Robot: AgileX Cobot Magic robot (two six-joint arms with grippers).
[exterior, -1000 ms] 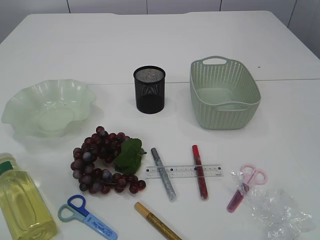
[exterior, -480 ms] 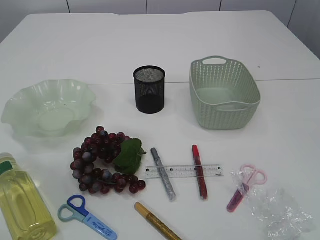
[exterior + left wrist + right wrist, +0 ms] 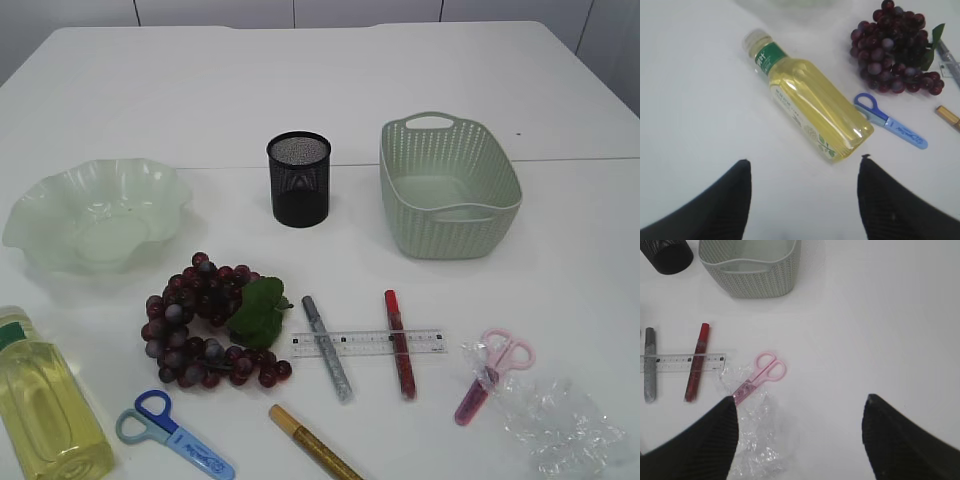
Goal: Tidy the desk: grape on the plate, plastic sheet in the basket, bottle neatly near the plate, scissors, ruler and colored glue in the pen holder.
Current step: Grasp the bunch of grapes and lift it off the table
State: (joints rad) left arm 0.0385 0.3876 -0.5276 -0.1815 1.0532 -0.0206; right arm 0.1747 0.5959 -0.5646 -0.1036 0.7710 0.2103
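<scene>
Pen holder (image 3: 299,178) stood between plate (image 3: 95,212) and basket (image 3: 447,186); ruler (image 3: 368,342) lay apparently over two glue sticks (image 3: 326,346).

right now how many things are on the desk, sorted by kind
scissors: 2, blue and pink
glue pens: 3, silver, red, gold
ruler: 1
grape bunch: 1
bottle: 1
plastic sheet: 1
plate: 1
pen holder: 1
basket: 1
total: 12
</scene>
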